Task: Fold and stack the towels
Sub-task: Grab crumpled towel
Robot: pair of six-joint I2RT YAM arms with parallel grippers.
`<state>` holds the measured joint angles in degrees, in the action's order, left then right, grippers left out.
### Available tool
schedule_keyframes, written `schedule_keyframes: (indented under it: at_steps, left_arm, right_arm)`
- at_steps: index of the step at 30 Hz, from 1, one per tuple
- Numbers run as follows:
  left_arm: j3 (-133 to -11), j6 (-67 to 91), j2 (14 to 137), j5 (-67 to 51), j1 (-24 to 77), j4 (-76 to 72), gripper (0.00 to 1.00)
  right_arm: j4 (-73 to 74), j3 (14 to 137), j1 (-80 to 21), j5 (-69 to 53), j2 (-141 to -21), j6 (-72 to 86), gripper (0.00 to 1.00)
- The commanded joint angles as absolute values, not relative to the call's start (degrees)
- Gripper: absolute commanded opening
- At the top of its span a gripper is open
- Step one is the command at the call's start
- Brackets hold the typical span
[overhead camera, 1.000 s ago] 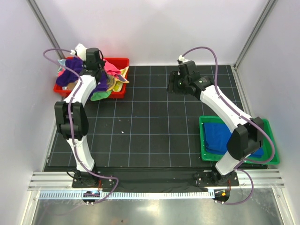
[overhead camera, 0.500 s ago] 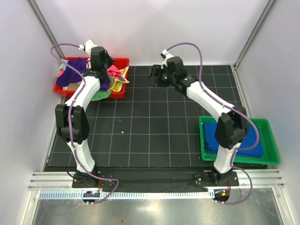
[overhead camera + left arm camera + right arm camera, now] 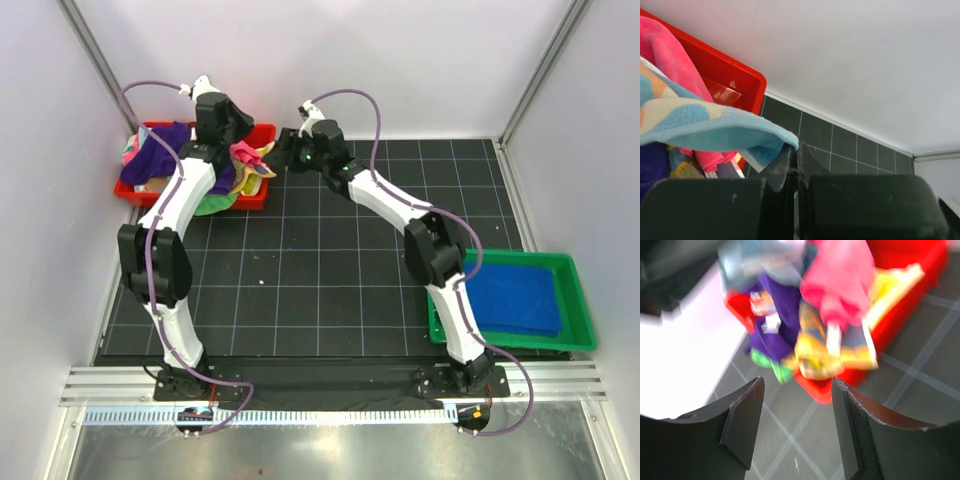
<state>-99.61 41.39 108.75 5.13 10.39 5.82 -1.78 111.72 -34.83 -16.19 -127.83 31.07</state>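
Note:
Several towels lie heaped in the red tray [image 3: 262, 131] at the back left, among them a purple one [image 3: 160, 152] and a pink one [image 3: 243, 152]. My left gripper [image 3: 232, 133] hangs over the tray's right end. In the left wrist view it [image 3: 795, 150] is shut on the edge of the light blue polka-dot towel [image 3: 700, 122], which stretches away to the left above the pink towel [image 3: 670, 50]. My right gripper [image 3: 288, 150] has reached across to the tray's right side. It [image 3: 797, 382] stands open and empty, facing the blurred pile [image 3: 835, 350]. A folded royal blue towel [image 3: 515, 295] lies in the green tray [image 3: 578, 300].
White walls enclose the black gridded mat [image 3: 330, 270] on three sides. The right arm [image 3: 385, 200] stretches diagonally over the mat's rear half. The red tray's corner [image 3: 747, 80] is close to my left fingers.
The right arm swung left from the rear middle to beside the red tray, uncovering the blue towel, and its jaws widened slightly. The left gripper rose and shifted right over the tray.

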Motion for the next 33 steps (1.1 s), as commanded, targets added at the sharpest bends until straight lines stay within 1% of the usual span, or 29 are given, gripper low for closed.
schedule_keyframes:
  at_steps: [1, 4, 6, 10, 19, 23, 30, 33]
  left_arm:
    - [-101.8, 41.0, 106.5, 1.1, 10.7, 7.2, 0.00]
    - [-101.7, 40.9, 106.1, 0.2, 10.9, 8.9, 0.00]
    - [-101.8, 41.0, 105.8, -3.2, 11.3, 9.3, 0.00]
    - [-102.7, 41.6, 105.9, -5.0, 12.1, 10.9, 0.00]
    - [-102.4, 41.9, 104.1, -8.3, 13.9, 12.7, 0.00]
    - [-101.3, 42.7, 102.7, -10.4, 13.9, 13.6, 0.00]
    - [-100.6, 43.7, 99.8, -12.4, 13.9, 13.4, 0.00]
    - [-101.3, 43.9, 100.1, -14.2, 13.9, 13.8, 0.00]
  right_arm:
    - [-10.6, 122.1, -35.9, -16.6, -133.9, 33.5, 0.63]
    - [-12.6, 128.8, -36.3, -15.9, -139.6, 35.3, 0.64]
    - [-13.8, 133.3, -36.8, -14.8, -143.2, 35.9, 0.65]
    - [-15.1, 138.4, -38.2, -12.0, -146.9, 35.3, 0.66]
    - [-20.7, 139.9, -40.0, -3.4, -149.4, 34.4, 0.68]
    - [-23.8, 140.3, -40.1, -2.0, -149.7, 35.1, 0.68]
    - [-33.0, 134.4, -40.5, -1.8, -147.7, 40.8, 0.66]
    - [-32.9, 135.5, -40.6, -0.8, -148.6, 41.7, 0.65]
